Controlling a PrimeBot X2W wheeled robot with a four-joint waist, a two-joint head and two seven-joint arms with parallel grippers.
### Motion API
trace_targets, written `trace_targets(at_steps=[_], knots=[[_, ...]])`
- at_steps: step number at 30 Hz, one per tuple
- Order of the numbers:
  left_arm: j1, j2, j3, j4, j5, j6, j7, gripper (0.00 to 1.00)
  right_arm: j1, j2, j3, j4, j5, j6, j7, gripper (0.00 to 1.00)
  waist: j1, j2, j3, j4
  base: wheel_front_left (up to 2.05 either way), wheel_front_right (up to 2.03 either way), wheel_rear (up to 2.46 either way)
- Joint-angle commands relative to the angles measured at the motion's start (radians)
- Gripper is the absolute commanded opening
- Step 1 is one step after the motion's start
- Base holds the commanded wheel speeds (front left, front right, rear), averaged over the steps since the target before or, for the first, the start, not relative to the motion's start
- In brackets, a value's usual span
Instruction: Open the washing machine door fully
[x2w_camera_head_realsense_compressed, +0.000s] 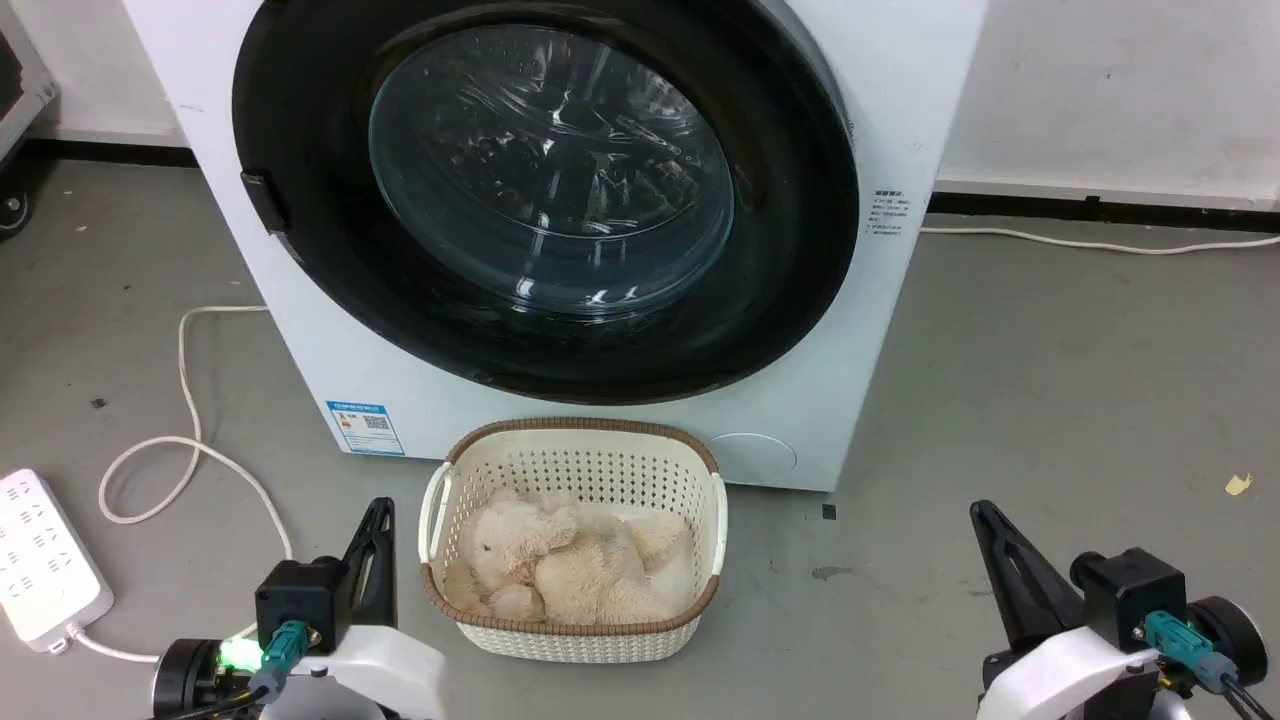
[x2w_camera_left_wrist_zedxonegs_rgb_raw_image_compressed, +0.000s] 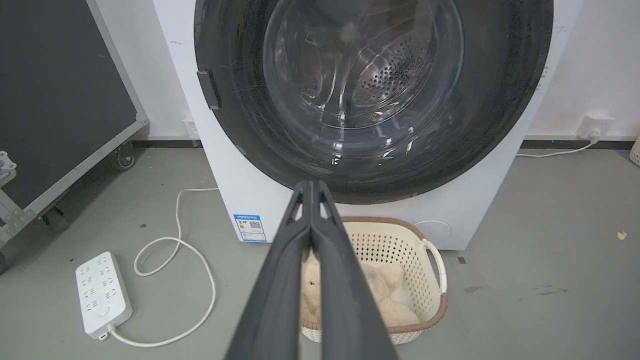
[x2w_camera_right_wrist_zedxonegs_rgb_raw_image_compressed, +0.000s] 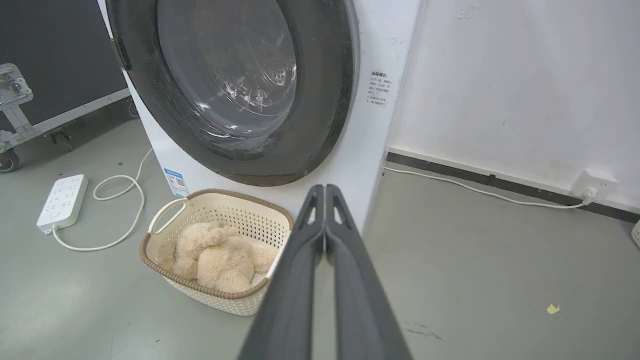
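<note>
washing machine door (x2w_camera_head_realsense_compressed: 550, 190) closed, glossy black ring, clear glass bowl | left pincer (x2w_camera_left_wrist_zedxonegs_rgb_raw_image_compressed: 311, 186) together | right pincer (x2w_camera_right_wrist_zedxonegs_rgb_raw_image_compressed: 325, 189) together

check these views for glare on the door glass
Head view: bright reflections streak the washing machine door glass, muddling what lies behind. Left wrist view: milder glare, the drum holes read clearly. Right wrist view: small highlights low on the glass.

We note white washing machine (x2w_camera_head_realsense_compressed: 330, 370), glossy black washing machine door (x2w_camera_head_realsense_compressed: 800, 260) with clear glass centre. Blue label sticker (x2w_camera_head_realsense_compressed: 365, 427). Cream basket (x2w_camera_head_realsense_compressed: 580, 470), dotted hole pattern, brown woven rim. We see beige plush toy (x2w_camera_head_realsense_compressed: 560, 565), grey floor (x2w_camera_head_realsense_compressed: 1050, 400), white power strip (x2w_camera_head_realsense_compressed: 40, 560).
</note>
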Motion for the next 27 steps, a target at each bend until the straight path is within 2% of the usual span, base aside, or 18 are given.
trace_targets(at_steps=[1, 27], knots=[[-0.001, 0.0, -0.002, -0.004, 0.003, 0.003, 0.0, 0.0, -0.012, 0.004, -0.001, 0.002, -0.008, -0.002, 0.001, 0.0, 0.0, 0.0, 0.0, 0.0, 0.0, 0.0, 0.0], [-0.001, 0.0, -0.002, -0.004, 0.003, 0.003, 0.0, 0.0, -0.012, 0.004, -0.001, 0.002, -0.008, -0.002, 0.001, 0.0, 0.0, 0.0, 0.0, 0.0, 0.0, 0.0, 0.0]])
